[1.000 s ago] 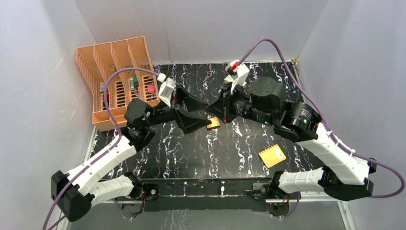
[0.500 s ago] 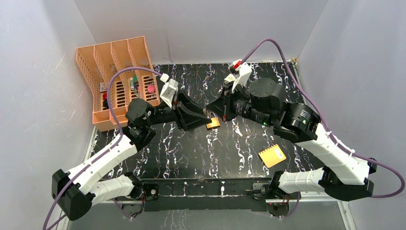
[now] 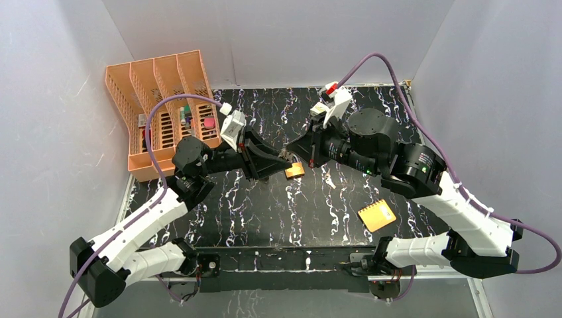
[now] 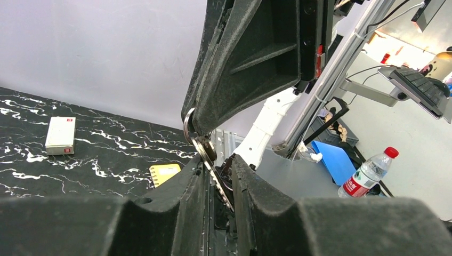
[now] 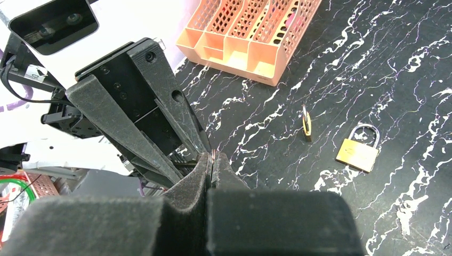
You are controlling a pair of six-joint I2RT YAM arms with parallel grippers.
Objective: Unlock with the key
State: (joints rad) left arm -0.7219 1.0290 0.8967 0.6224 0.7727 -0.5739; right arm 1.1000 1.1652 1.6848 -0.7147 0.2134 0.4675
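The key (image 4: 207,151), small and silver on a ring, hangs from my right gripper (image 5: 212,158), which is shut on its ring end. The blade slants down into the narrow gap between my left gripper's (image 4: 219,166) fingers, with space still showing beside it. In the top view both grippers meet tip to tip above the table's middle, the left gripper (image 3: 280,159) against the right gripper (image 3: 290,153). One brass padlock (image 3: 295,170) lies flat just below them, the same padlock (image 5: 358,150) showing in the right wrist view. A second padlock (image 5: 306,123) stands edge-on nearby.
An orange divided basket (image 3: 166,109) with small items stands at the back left. A yellow notebook (image 3: 376,215) lies at the front right. A small white box (image 4: 59,134) rests on the black marbled table (image 3: 318,205).
My left gripper's jaws have narrowed from wide open to a slim gap around the key blade. The right gripper has stayed shut, holding the key in place.
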